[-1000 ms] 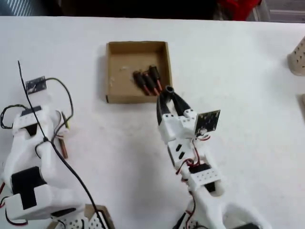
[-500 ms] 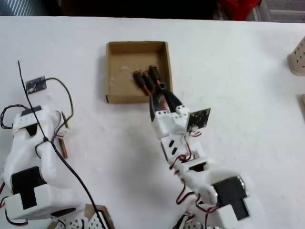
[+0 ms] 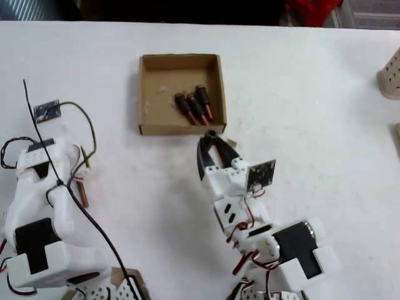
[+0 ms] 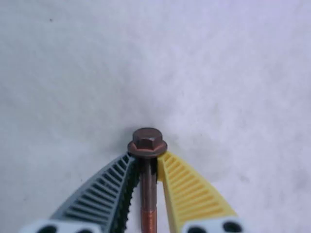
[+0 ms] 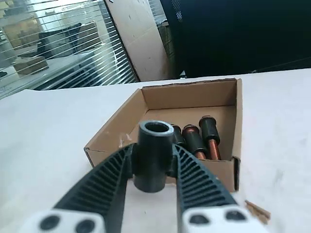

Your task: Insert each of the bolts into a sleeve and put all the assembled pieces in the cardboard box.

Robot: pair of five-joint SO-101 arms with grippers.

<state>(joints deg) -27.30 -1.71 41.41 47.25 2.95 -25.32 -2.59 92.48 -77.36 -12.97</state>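
The cardboard box (image 3: 153, 94) stands at the middle back of the table, with three assembled bolt-and-sleeve pieces (image 3: 194, 107) lying side by side in it. My right gripper (image 3: 212, 139) sits just in front of the box's near wall, shut on a black sleeve (image 5: 153, 155) held upright, its bore facing up. In the right wrist view the box (image 5: 160, 99) and the pieces (image 5: 197, 138) lie just beyond the sleeve. My left gripper (image 4: 147, 159) is shut on a copper bolt (image 4: 147, 144) over bare table at the left; the bolt (image 3: 84, 194) points down toward the table.
A beige perforated object (image 3: 390, 75) stands at the right edge. A small circuit board with a black cable (image 3: 47, 111) lies left of the box. A brown scrap (image 5: 257, 209) lies on the table near the box's corner. Open white table surrounds the box.
My right gripper, with the sleeve, drew back from over the box's near wall to just in front of it. The left arm has not moved.
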